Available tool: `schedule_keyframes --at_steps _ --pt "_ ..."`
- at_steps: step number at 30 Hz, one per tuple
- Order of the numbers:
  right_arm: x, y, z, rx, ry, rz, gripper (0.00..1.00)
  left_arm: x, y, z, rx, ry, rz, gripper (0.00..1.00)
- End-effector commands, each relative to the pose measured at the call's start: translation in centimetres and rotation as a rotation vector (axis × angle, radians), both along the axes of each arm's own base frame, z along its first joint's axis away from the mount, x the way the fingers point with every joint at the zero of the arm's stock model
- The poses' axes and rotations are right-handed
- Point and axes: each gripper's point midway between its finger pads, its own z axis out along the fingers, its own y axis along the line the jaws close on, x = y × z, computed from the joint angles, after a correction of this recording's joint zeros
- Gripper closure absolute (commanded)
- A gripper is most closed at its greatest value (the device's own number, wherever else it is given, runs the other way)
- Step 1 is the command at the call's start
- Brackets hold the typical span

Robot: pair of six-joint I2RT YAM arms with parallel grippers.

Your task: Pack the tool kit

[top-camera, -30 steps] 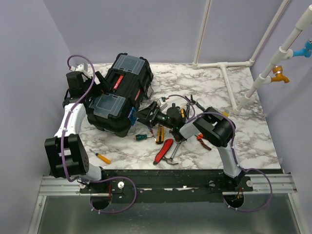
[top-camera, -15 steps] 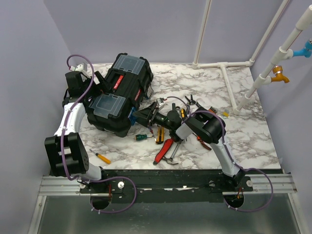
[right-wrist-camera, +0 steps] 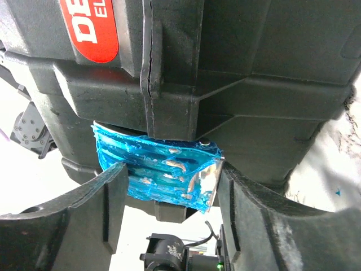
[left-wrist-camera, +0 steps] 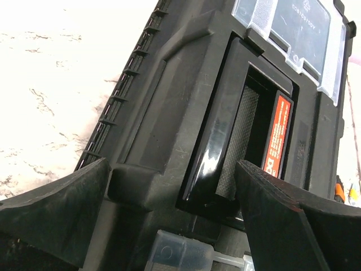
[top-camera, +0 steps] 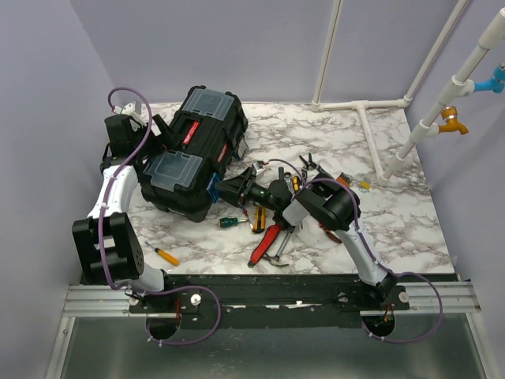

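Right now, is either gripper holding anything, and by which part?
Right gripper brackets the toolbox's blue latch; whether it grips yet cannot be told. Left gripper is open, by the toolbox's handle, holding nothing.

Left pincer (left-wrist-camera: 175, 226) wide apart; right pincer (right-wrist-camera: 169, 186) part-spread.

One black toolbox (top-camera: 192, 158) with two clear lid compartments (top-camera: 176, 170) is sitting on the table; one yellow screwdriver (top-camera: 166, 256), one green-handled screwdriver (top-camera: 231, 222) and one red-handled pliers (top-camera: 263, 244) are lying nearby.
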Motion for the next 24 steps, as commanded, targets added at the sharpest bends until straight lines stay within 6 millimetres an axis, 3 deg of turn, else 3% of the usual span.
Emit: schedule_keyframes --at_steps 1,6,15,16,19,22,24 --pt "-0.4 0.5 4.4 0.116 -0.127 0.018 0.37 -4.0 -1.6 -10.3 -0.058 0.348 -0.034 0.07" --pt "-0.4 0.7 5.7 0.124 -0.160 0.026 0.58 -4.0 -1.5 -11.8 0.070 0.431 -0.012 0.07" --pt "-0.3 0.5 5.5 0.093 -0.161 0.005 0.73 -4.0 -1.3 -13.3 0.301 0.548 0.013 0.06" --pt "-0.3 0.5 5.5 0.094 -0.162 0.007 0.69 -4.0 -1.3 -13.4 0.330 0.559 0.016 0.06" --pt "-0.3 0.2 5.4 0.087 -0.154 -0.010 0.31 -4.0 -1.8 -13.5 0.382 0.574 0.005 0.06" --pt "-0.2 -0.2 5.4 0.075 -0.156 -0.029 0.16 -4.0 -2.1 -13.2 0.379 0.563 -0.007 0.03" --pt "-0.2 -0.3 5.3 0.071 -0.156 -0.031 0.13 -4.1 -2.2 -12.8 0.377 0.549 -0.011 0.02"
